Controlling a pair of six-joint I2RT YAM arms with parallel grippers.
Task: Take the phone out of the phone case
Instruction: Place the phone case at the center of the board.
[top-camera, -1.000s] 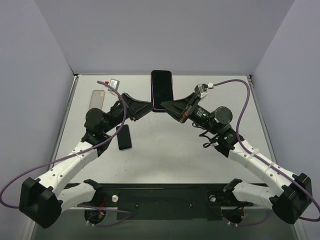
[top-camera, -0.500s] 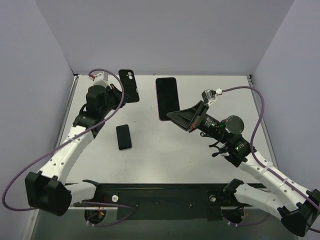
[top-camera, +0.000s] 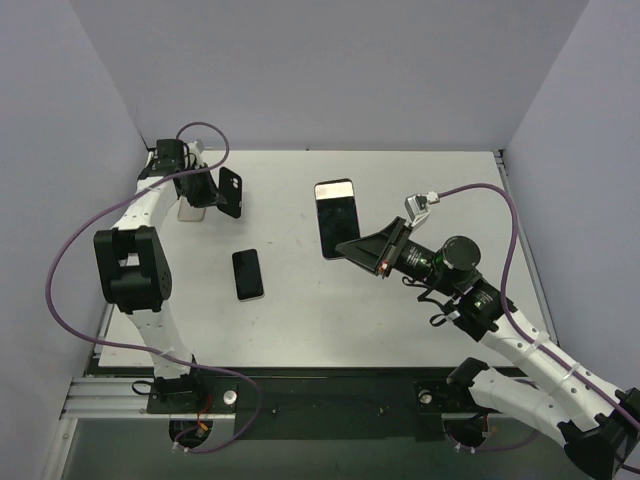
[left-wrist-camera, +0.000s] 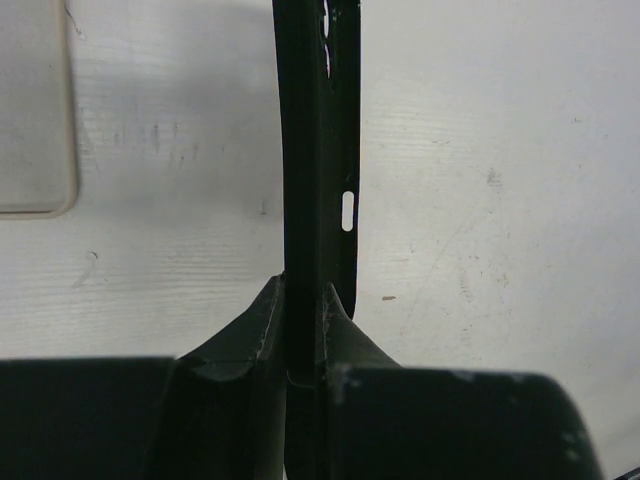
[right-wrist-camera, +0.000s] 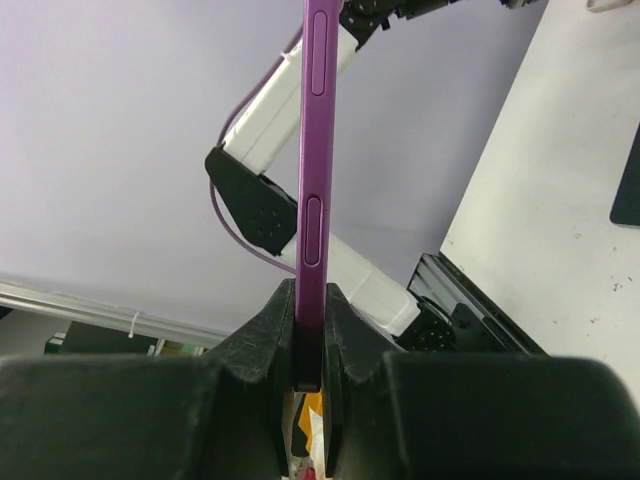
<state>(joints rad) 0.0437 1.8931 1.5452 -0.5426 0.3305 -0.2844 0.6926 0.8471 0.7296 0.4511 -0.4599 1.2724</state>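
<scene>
My right gripper (top-camera: 352, 247) is shut on a purple-edged phone (top-camera: 337, 218) and holds it up above the table's middle, screen toward the top camera. In the right wrist view the phone (right-wrist-camera: 314, 150) stands edge-on between the jaws. My left gripper (top-camera: 208, 192) is shut on the empty black phone case (top-camera: 230, 193) at the far left of the table. In the left wrist view the case (left-wrist-camera: 318, 150) runs edge-on from the closed fingers (left-wrist-camera: 262, 330) over the white table.
A small black phone (top-camera: 248, 274) lies flat left of centre. A pale clear case (top-camera: 192, 207) lies at the far left, partly under the left arm; it also shows in the left wrist view (left-wrist-camera: 35, 110). Grey walls enclose the table.
The left arm swung the black case further left and lower toward the far-left corner. The right gripper drew back toward the right and lowered the phone slightly.
</scene>
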